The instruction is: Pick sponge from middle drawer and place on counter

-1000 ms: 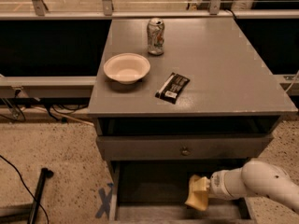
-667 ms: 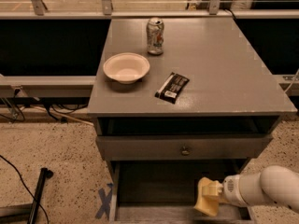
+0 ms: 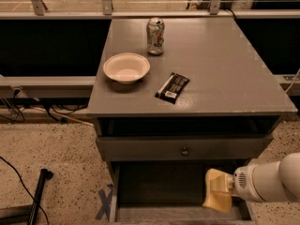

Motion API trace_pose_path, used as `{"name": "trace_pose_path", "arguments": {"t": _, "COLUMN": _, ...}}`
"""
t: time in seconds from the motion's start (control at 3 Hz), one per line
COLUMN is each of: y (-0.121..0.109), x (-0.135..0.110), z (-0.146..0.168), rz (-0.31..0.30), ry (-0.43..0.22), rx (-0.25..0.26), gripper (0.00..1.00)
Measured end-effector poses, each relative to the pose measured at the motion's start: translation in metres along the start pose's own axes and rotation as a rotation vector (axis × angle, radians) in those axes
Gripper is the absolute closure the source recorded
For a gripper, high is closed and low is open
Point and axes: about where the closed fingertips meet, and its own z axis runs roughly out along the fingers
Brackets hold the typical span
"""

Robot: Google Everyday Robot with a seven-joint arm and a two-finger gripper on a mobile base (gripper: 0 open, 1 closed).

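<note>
A grey cabinet is seen from in front and above. Its large, flat, matte grey desk (image 3: pixel 220 64) top carries three things. A shallow white round bowl (image 3: pixel 126 68) sits near the left edge. A silver drinks can (image 3: pixel 155 36) stands upright behind the bowl, towards the back. A flat black snack packet (image 3: pixel 172 87) lies at an angle just right of the bowl, towards the front.

Under the top is a dark open gap. Below it is a closed grey front panel (image 3: pixel 140 149) with a small round knob (image 3: pixel 184 151). Beneath that panel, the wide, shallow grey wooden drawer (image 3: pixel 159 184) stands pulled out, and its floor is dark and in shadow.

A thick white robot arm (image 3: pixel 272 182) reaches in from the lower right. The claw (image 3: pixel 224 187) at its end is over the right part of the open drawer. It is clamped on a pale yellow, soft rectangular sponge (image 3: pixel 216 199), gripping its upper part. The sponge hangs down, slightly bent, to the left of the arm. Whether its lower edge touches the drawer floor cannot be told.

A black pole (image 3: pixel 38 196) lies on the speckled floor at lower left.
</note>
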Motion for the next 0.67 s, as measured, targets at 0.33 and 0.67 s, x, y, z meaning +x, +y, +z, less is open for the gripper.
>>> {"name": "trace_pose_path", "arguments": {"t": 0.33, "y": 0.0, "x": 0.0, "z": 0.0002, "rz": 0.0, "ry": 0.0, "rx": 0.0, "gripper": 1.0}}
{"name": "trace_pose_path", "arguments": {"t": 0.67, "y": -0.0007, "x": 0.008, "z": -0.0001, "rz": -0.004, "ry": -0.052, "rx": 0.045, "gripper": 1.0}}
